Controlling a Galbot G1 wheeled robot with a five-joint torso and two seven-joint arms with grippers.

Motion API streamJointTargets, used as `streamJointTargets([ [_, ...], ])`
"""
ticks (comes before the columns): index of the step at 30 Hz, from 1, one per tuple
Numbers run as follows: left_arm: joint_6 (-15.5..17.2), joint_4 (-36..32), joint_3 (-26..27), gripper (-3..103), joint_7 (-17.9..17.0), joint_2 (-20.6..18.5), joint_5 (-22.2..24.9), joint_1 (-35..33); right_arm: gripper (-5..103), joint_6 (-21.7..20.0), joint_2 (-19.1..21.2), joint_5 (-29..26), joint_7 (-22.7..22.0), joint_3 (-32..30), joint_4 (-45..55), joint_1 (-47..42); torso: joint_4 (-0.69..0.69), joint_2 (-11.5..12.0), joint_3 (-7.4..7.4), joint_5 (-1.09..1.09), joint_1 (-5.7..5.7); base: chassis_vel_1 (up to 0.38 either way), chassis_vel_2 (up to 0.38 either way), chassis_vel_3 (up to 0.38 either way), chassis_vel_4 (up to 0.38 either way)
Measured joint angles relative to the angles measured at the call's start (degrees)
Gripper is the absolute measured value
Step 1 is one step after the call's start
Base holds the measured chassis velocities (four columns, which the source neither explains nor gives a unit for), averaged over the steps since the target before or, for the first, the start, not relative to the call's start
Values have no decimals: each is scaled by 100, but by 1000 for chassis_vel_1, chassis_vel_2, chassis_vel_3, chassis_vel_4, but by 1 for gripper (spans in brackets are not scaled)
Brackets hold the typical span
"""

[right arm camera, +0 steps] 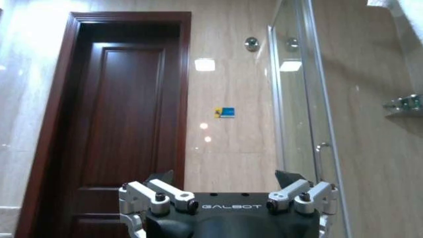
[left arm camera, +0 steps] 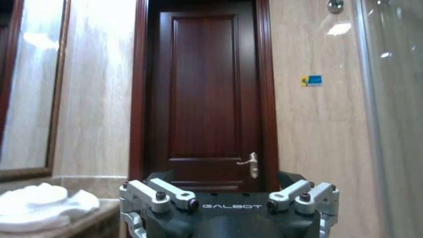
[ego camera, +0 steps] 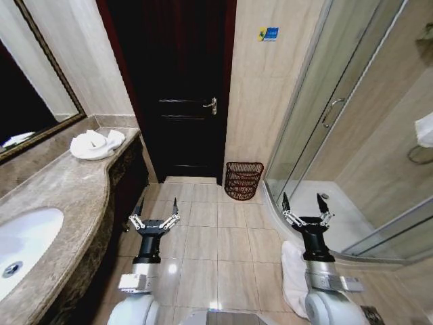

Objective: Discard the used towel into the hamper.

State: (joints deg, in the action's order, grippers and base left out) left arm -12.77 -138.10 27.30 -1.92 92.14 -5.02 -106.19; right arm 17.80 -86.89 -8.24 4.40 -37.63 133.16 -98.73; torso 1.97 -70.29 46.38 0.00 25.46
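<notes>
A crumpled white towel (ego camera: 97,144) lies at the far end of the marble counter (ego camera: 64,196), next to the mirror; the left wrist view catches the towel (left arm camera: 39,208) low down at its edge. The hamper (ego camera: 243,180), a small dark reddish-brown open-weave basket, stands on the floor against the wall between the door and the shower. My left gripper (ego camera: 157,208) (left arm camera: 226,176) hangs open over the floor tiles beside the counter front, holding nothing. My right gripper (ego camera: 302,202) (right arm camera: 225,175) is open too, near the shower's edge, a short way from the hamper.
A dark wooden door (ego camera: 179,88) with a metal handle (ego camera: 212,105) is shut straight ahead. The glass shower enclosure (ego camera: 325,115) is on the right. A sink (ego camera: 20,247) is set in the near counter. A white cloth (ego camera: 292,271) lies on the floor by my right arm.
</notes>
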Motion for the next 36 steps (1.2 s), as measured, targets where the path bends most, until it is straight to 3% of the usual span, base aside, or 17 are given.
streamJointTargets([
  [2, -32, -16, -62, 100, 93, 0, 8, -41, 100, 52, -10, -2, 165, -14, -2, -34, 0, 0, 0, 0, 0, 0, 0, 0, 0],
  [15, -62, 22, -135, 101, 104, 0, 27, -14, 100, 39, -19, 17, 195, 41, -7, -20, 0, 0, 0, 0, 0, 0, 0, 0, 0],
  [19, -51, 45, -164, 97, 42, 0, 47, 9, 100, 20, -15, 23, 195, 70, -29, 16, 0, 0, 0, 0, 0, 0, 0, 0, 0],
  [30, 46, 69, -175, 100, -203, 0, 55, 71, 100, 6, 4, -2, 206, 85, -46, 58, 0, 0, 0, 0, 0, 0, 0, 0, 0],
  [36, 40, 97, -181, 100, -172, 0, -28, 95, 100, 9, 33, -7, 207, 91, 2, 50, 0, 0, -1, 0, -3, -35, 24, 37, -38],
])
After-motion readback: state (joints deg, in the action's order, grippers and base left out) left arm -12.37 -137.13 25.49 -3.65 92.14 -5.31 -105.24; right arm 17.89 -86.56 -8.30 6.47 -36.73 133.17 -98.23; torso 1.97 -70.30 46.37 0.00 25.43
